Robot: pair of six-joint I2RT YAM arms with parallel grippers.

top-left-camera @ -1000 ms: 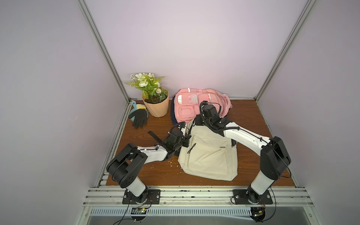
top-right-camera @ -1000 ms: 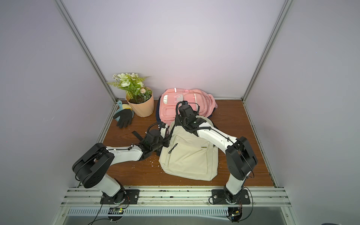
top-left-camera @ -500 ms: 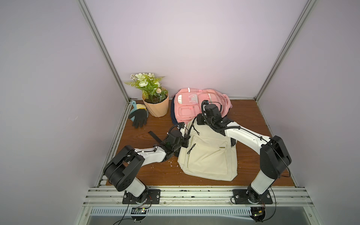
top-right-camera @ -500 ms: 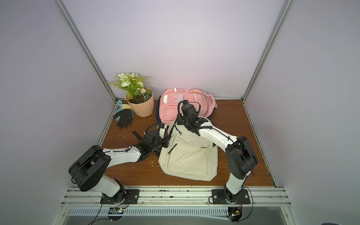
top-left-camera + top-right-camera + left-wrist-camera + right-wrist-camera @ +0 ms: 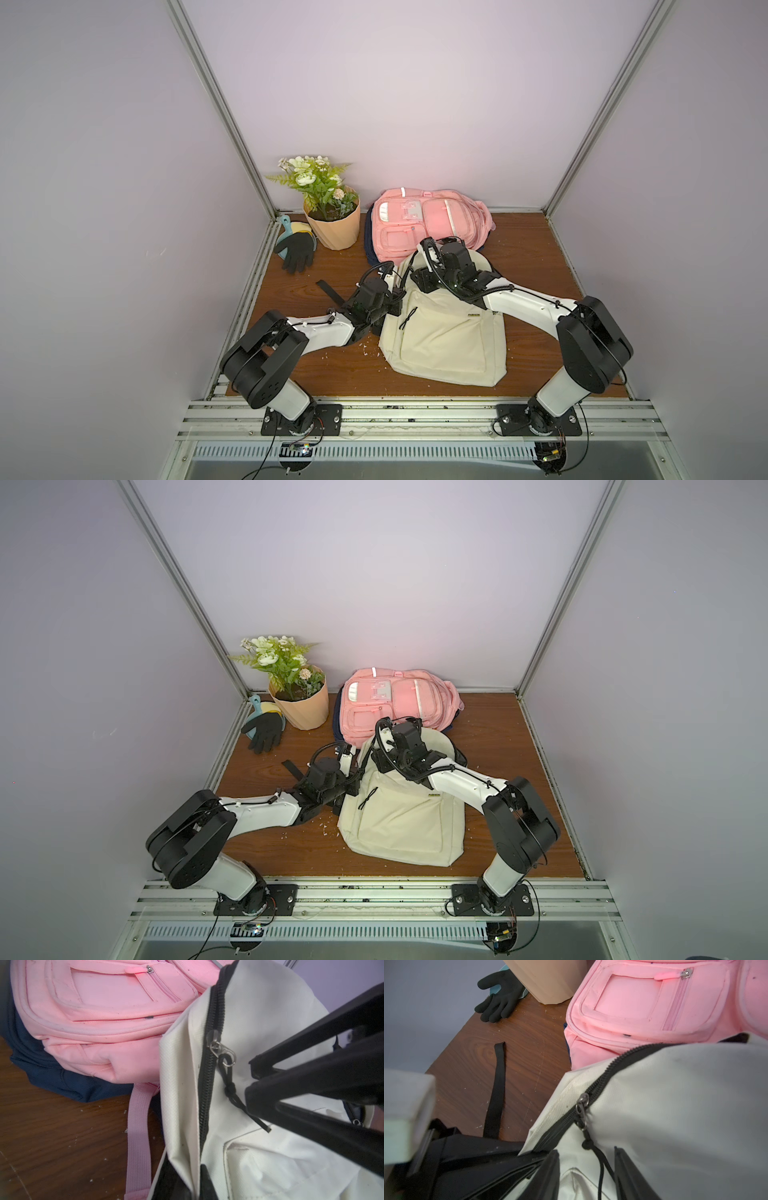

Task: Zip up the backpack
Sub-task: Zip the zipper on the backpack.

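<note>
Prob. mid-zip. Left gripper (image 5: 187, 1176) pinches cream canvas backpack (image 5: 444, 336); right gripper (image 5: 586, 1151) gapes round black cord pull (image 5: 600, 1160). Nxt: clamp cord, drag.

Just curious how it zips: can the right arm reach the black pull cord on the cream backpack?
Probably yes: the right end effector stands open with the pull cord lying between its fingers, nothing blocking.

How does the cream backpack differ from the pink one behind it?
The cream backpack lies nearer the robot, on the table; the pink backpack sits farther back, atop navy fabric. The cream backpack's zipper is black with a cord pull; the pink backpack's zippers are pink. Both lie front-up.
</note>
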